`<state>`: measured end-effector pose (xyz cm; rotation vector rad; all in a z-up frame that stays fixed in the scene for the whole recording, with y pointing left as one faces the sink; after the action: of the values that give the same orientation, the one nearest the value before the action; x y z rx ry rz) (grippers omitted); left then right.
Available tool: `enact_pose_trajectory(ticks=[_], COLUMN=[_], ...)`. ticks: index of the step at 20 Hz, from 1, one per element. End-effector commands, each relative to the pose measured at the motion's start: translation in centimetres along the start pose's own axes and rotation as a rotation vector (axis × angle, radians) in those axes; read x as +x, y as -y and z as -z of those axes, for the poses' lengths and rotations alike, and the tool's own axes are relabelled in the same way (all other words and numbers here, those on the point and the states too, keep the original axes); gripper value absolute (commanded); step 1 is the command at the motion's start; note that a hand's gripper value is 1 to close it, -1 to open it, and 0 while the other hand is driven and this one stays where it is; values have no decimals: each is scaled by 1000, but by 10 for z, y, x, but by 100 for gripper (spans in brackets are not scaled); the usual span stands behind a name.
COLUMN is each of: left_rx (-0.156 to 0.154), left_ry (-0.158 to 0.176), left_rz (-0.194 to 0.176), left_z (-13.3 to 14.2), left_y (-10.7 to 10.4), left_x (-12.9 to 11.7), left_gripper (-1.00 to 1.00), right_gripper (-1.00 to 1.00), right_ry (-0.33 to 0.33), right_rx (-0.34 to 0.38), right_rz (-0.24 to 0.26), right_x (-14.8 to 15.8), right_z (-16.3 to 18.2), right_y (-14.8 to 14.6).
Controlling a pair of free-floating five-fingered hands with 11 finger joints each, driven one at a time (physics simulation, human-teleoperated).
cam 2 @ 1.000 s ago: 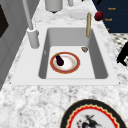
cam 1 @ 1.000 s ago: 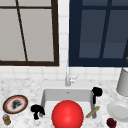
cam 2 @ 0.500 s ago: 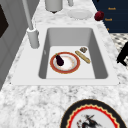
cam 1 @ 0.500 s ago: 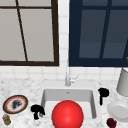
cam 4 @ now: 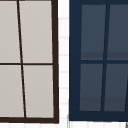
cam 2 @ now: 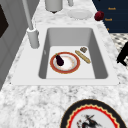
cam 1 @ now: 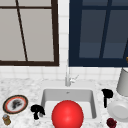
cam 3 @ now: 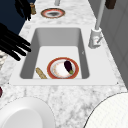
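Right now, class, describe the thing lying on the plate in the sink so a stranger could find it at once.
Start at the white sink and look down to the red-rimmed plate on its floor. The eggplant lies on that plate: small, dark purple, glossy, unlike the tan stick-shaped item lying beside the plate.

- In your front view, the big glossy red ball (cam 1: 67, 115) hides the white sink's (cam 1: 47, 93) floor.
- The red-rimmed patterned plate (cam 2: 93, 117), near that sink's left end, is fully in view.
- You cannot identify the small brown lump (cam 2: 83, 49) in the sink.
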<state>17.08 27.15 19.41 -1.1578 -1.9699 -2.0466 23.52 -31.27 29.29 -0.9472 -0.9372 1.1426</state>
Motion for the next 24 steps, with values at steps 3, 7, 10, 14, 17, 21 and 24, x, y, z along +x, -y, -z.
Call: enact_pose_trajectory(ticks=[3, 7, 10, 14, 17, 21, 24], left_rx=[0, 0, 0, 0, 0, 0, 0], left_ry=[0, 0, 0, 0, 0, 0, 0], left_rz=[0, 0, 0, 0, 0, 0, 0], left_z=[0, 0, 0, 0, 0, 0, 0], left_y=[0, 0, 0, 0, 0, 0, 0], left_x=[0, 0, 0, 0, 0, 0, 0], left_gripper=[0, 0, 0, 0, 0, 0, 0], right_gripper=[-100, -100, -100, -100, -100, -100, -100], right_ry=[-41, -43, -47, -44, -60, -8, -19], right_rx=[55, 88, 66, 63, 48, 42, 97], right_rz=[8, -21, -22, -13, -29, -56, -53], right_x=[-32, -44, -61, -70, -67, -64, -60], right_z=[-15, -18, -17, -24, -20, -44, -55], right_y=[26, 42, 48, 50, 51, 45, 50])
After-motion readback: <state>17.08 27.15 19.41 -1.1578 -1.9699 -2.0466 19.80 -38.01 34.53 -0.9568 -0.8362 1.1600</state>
